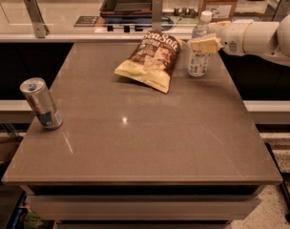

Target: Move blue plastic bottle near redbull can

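Gripper [205, 44] at far right of table [135, 147], by blue plastic bottle [198, 66]. Chip bag [152, 61] lies just left of bottle, across the straight line toward redbull can [41, 104] at left edge. Centre and near half of tabletop bare: wide passage in front of bag, open room right of can
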Robot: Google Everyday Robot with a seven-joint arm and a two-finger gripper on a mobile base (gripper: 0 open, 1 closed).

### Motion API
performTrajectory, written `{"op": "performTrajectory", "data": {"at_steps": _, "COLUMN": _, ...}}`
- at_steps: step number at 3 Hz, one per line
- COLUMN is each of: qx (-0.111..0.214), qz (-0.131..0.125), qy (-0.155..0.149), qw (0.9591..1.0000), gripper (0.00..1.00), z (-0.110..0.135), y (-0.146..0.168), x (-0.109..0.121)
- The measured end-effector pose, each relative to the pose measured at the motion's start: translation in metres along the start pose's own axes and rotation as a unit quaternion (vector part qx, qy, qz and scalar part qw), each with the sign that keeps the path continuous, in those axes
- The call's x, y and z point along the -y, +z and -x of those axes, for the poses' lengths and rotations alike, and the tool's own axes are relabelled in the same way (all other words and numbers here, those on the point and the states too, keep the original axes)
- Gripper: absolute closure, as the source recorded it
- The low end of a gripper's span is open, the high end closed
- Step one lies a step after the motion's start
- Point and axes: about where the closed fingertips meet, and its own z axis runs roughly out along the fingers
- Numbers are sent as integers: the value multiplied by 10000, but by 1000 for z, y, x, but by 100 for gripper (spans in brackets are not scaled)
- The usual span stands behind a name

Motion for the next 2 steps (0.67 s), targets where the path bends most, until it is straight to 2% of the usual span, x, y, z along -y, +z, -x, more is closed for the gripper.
{"op": "performTrajectory", "data": {"at_steps": 1, "qx": 3, "qz": 23, "qy": 2, "qw": 10000, "gripper": 88, "z": 0, "y": 3, "x": -2}}
{"op": "performTrajectory", "data": {"at_steps": 2, "qx": 6, "qz": 44, "qy": 3, "qw": 10000, "gripper": 100, "z": 0, "y": 5, "x": -3}}
